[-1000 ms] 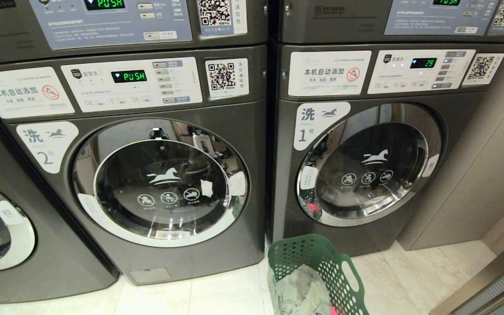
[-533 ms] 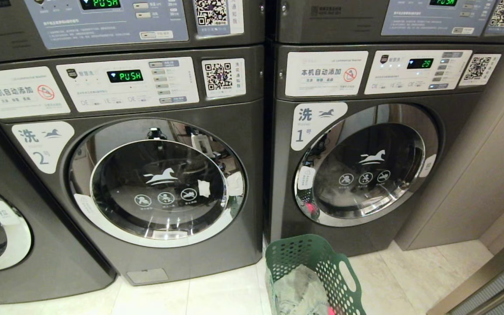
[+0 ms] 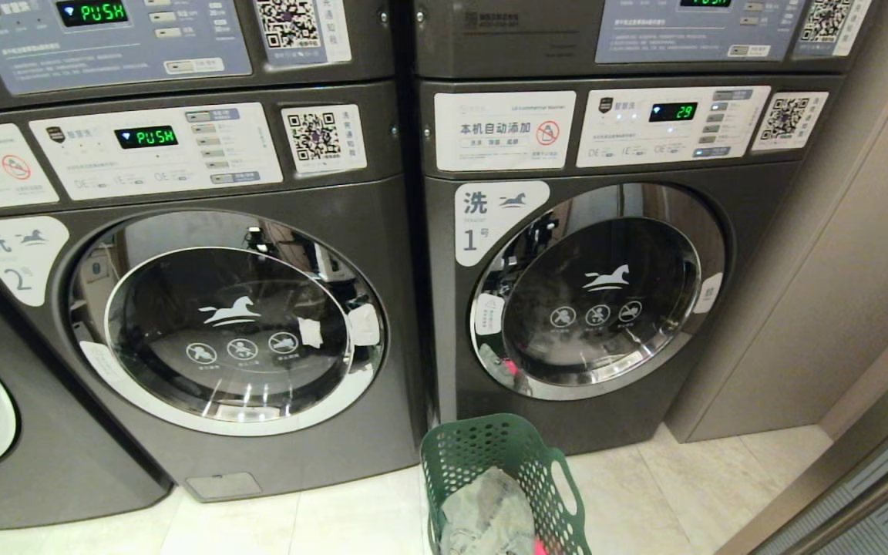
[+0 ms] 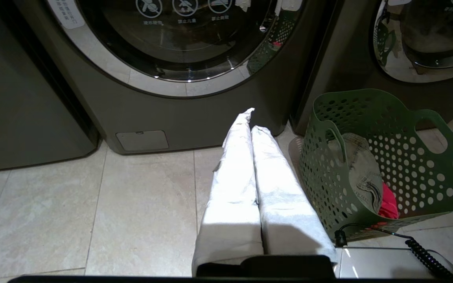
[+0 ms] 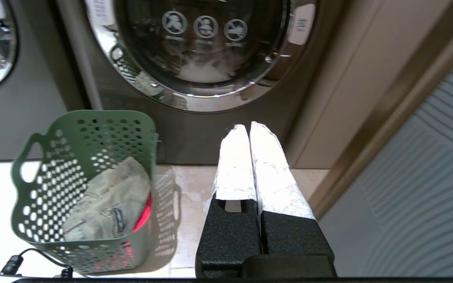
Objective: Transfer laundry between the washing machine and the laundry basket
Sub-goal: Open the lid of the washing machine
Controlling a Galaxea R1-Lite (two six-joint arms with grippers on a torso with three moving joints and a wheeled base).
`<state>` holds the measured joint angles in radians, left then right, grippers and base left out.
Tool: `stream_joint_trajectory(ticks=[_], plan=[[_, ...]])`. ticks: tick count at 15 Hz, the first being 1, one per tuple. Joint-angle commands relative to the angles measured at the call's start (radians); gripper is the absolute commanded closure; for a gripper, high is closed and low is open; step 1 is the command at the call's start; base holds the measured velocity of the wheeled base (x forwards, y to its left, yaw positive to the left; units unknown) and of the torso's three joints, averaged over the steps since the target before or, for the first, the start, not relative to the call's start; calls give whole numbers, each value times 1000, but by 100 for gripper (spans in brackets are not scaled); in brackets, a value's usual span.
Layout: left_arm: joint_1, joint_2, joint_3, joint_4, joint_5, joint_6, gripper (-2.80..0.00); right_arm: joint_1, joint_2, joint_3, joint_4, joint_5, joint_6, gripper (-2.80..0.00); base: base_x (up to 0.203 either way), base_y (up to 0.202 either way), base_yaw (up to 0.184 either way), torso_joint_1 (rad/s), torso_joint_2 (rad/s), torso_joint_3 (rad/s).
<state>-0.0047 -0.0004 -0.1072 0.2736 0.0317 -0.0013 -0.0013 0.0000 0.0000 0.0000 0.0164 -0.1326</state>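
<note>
1. My whole view has slid since a second ago: the machines sit further left in it, so my base is moving and the things are not. I judge I'm lining up; nothing is transferred yet.
2. Washer 2 (image 3: pixel 205 324) stands left of centre, door closed. The basket (image 3: pixel 502 482) sits on the floor before washer 1 (image 3: pixel 598 301).
3. My left gripper (image 4: pixel 252 118) and right gripper (image 5: pixel 249 129) hang low, fingers pressed together, empty.
4. Count: three washers in the bottom row, one basket holding greyish clothes (image 3: pixel 482 512) and something red.
</note>
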Motion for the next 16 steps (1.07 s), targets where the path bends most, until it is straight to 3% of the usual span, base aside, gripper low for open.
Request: stream_joint_trajectory(ticks=[1,10,16], plan=[[0,0,0,1,1,0,0,0,2,0,0,0,-1,0,0,-192,1,3,2,6],[0,0,0,2,1,0,0,0,2,0,0,0,-1,0,0,-183,1,1,4,2],[0,0,0,1,1,1,0,0,2,0,0,-1,1,0,0,-10,0,0,1,0]])
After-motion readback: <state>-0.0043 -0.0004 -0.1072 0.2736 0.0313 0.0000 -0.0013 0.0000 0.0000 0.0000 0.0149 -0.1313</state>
